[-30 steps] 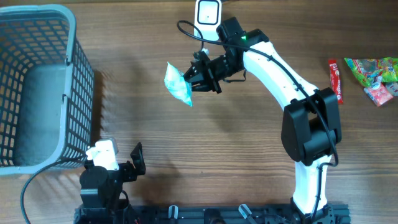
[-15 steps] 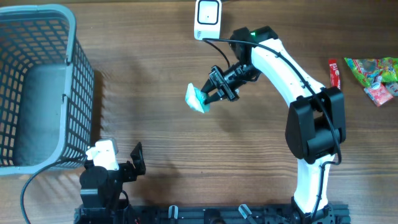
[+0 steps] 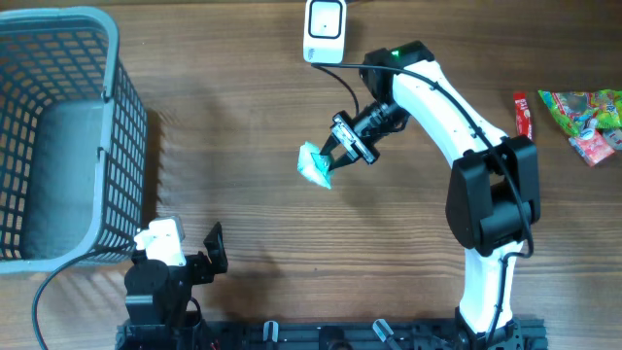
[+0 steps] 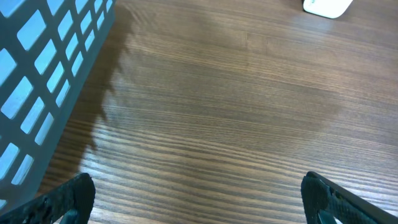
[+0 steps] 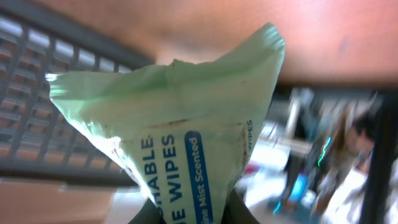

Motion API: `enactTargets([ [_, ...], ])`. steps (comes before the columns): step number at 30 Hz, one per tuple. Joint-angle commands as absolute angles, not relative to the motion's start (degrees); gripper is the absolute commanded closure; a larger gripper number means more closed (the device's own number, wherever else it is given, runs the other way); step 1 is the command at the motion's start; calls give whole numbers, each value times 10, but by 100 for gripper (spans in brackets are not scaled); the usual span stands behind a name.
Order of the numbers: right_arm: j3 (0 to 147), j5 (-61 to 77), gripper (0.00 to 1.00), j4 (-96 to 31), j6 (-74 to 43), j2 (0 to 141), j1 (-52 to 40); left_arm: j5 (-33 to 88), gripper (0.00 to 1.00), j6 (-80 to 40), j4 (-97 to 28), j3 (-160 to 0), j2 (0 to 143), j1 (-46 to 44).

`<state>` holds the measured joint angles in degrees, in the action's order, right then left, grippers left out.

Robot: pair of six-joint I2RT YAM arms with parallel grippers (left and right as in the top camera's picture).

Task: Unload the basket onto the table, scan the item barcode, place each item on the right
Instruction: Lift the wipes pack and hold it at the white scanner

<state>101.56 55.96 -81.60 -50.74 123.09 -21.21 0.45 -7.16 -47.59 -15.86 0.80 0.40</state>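
Wipes packet (image 3: 313, 163): seeming light, soft.
Right gripper (image 3: 335, 151): we are pinching its end.
Left gripper (image 4: 199, 196): gaping, empty.

A brown wood-grain table (image 3: 243, 194) fills the view, evenly lit, with soft shadows.

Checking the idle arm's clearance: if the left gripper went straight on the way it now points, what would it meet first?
Probably bare table. The open left gripper aims between the basket and the scanner, though its tilt is unclear.
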Motion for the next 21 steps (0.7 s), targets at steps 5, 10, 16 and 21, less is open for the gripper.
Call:
enactTargets([
  [5,1028,551,95,-451,-443,1223,-211,-1,0,-62,-475,-156,5,1],
  [10,1089,421,95,-398,-510,1221,-217,-1,0,-62,-475,-156,5,1],
  [16,1117,115,95,-364,-598,1222,-222,-1,0,-62,-475,-156,5,1],
  [21,1117,-76,95,-243,-598,1244,-228,-1,0,-62,-475,-156,5,1],
])
